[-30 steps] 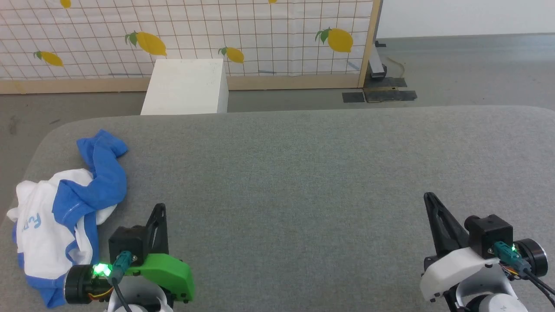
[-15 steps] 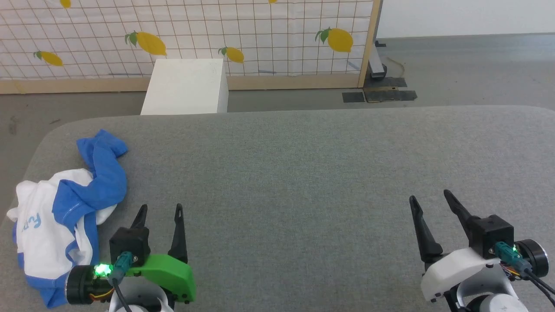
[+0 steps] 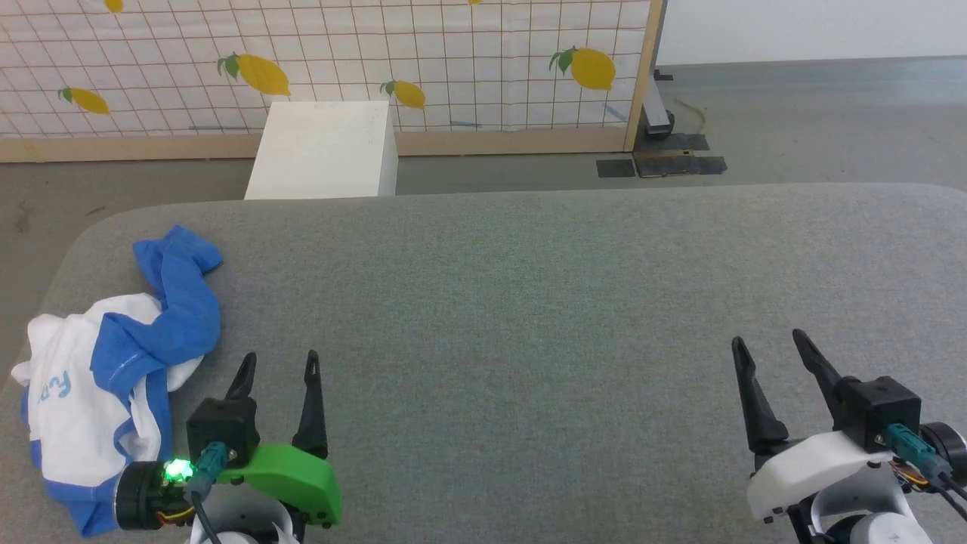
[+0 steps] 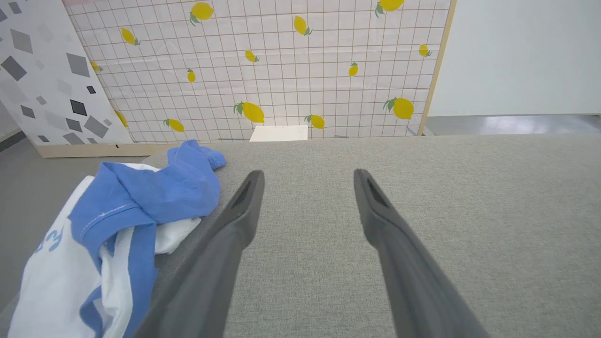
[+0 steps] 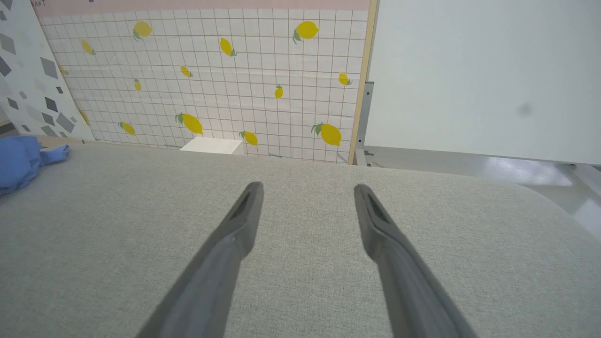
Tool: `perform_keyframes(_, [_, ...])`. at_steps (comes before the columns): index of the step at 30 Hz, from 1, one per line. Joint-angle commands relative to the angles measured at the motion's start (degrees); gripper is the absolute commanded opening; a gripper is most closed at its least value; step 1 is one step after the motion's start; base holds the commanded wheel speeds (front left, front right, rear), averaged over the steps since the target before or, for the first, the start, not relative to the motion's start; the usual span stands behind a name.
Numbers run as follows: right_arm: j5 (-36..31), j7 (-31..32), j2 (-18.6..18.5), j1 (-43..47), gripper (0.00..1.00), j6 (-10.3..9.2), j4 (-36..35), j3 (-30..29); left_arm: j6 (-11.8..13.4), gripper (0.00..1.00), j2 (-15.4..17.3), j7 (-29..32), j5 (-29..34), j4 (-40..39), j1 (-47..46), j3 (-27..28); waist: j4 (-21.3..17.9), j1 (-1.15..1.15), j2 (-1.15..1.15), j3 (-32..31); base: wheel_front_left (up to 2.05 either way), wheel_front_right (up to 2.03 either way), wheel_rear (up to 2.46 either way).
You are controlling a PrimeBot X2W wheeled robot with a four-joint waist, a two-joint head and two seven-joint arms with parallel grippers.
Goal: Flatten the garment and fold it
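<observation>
Garment (image 3: 113, 363) bunched, maybe overhanging table (image 3: 529, 302) L

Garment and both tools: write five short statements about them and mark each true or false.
1. The garment lies crumpled at the left end of the grey surface. True.
2. The left tool grips a blue sleeve. False: it is open beside the garment and holds nothing.
3. The right tool is open and empty. True.
4. The right tool is nearer the garment than the left tool. False: it is far across the surface, and the left tool is next to the garment.
5. A white box stands beyond the surface, before the lemon-print screen. True.
</observation>
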Motion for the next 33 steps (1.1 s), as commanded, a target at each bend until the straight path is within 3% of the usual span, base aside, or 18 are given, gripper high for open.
perform_keyframes(1, [0.7, -0.7, 0.0, 0.1, 1.0, -0.01, 0.2, -0.5, 0.0, 1.0, 0.0, -0.7, -0.6, -0.4, 0.7, 0.0, 0.0, 0.0, 0.0, 0.0, 0.0, 0.0, 0.0])
perform_keyframes(33, [2.8, -4.5, 0.0, 1.5, 1.0, -0.04, 2.3, -2.6, 1.2, 1.0, -0.1, -4.4, -2.9, -1.8, 2.6, -0.3, 2.2, 0.0, 0.0, -0.8, 0.0, 0.0, 0.0])
